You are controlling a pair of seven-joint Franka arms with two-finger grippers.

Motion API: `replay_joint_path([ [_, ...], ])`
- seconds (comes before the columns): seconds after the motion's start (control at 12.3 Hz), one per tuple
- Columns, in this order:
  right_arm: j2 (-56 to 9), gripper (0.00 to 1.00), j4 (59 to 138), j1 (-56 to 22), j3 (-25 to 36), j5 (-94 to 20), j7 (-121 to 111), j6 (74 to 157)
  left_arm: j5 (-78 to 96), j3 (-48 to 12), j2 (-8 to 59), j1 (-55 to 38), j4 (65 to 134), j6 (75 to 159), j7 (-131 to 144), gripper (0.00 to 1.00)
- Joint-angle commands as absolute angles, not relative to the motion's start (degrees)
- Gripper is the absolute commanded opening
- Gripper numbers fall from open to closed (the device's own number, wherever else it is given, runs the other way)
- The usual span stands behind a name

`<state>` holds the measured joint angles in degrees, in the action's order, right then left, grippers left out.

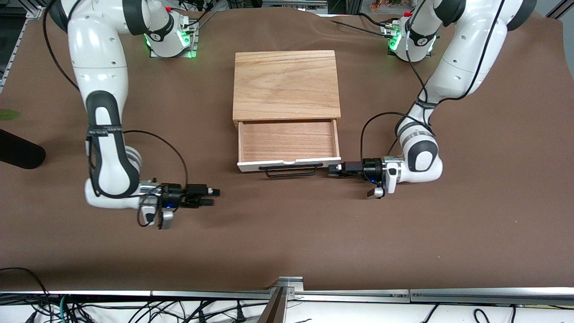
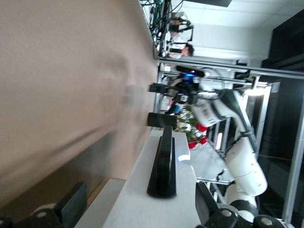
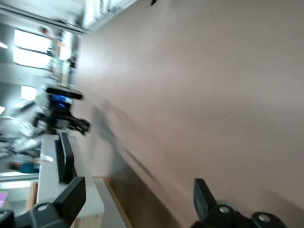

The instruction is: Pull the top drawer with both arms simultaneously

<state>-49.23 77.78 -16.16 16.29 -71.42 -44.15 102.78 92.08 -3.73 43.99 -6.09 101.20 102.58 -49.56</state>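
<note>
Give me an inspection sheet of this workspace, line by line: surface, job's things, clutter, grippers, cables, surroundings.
Surface: brown cloth-covered table, flat.
Job's things: white-fronted top drawer stands pulled out of the light oak box casing; bare wood inside, black wire handle free.
Clutter: small green scrap and a dark rounded object at the right arm's end.
Grippers: left gripper open, level with the handle's end toward the left arm; right gripper open, over bare cloth.
Cables: black cable loops on both arms; a tangle under the metal rail.
Surroundings: lab frames in wrist views.
</note>
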Motion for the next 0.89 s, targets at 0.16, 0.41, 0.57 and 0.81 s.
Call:
replay_joint_path([
  [0.16, -39.0, 1.0, 77.6, -16.3, 22.1, -46.2, -37.0, 97.8, 75.9, -1.8, 31.6, -0.9, 102.4, 103.0, -36.1, 1.0],
  [0.41, -32.5, 1.0, 77.5, -16.9, 25.5, -31.1, -32.8, 92.5, 58.9, -1.1, 21.4, 0.6, 103.1, 103.1, -26.2, 1.0],
  [0.57, -28.8, 1.0, 77.0, -17.2, 25.5, -22.9, -24.9, 89.1, 45.3, -1.0, 13.5, 0.5, 104.1, 103.0, -17.5, 1.0],
  [0.81, -26.7, 1.0, 71.9, -20.4, 25.4, -10.0, -14.1, 83.8, 25.6, -1.1, 4.3, 0.0, 105.0, 100.7, -12.1, 1.0],
])
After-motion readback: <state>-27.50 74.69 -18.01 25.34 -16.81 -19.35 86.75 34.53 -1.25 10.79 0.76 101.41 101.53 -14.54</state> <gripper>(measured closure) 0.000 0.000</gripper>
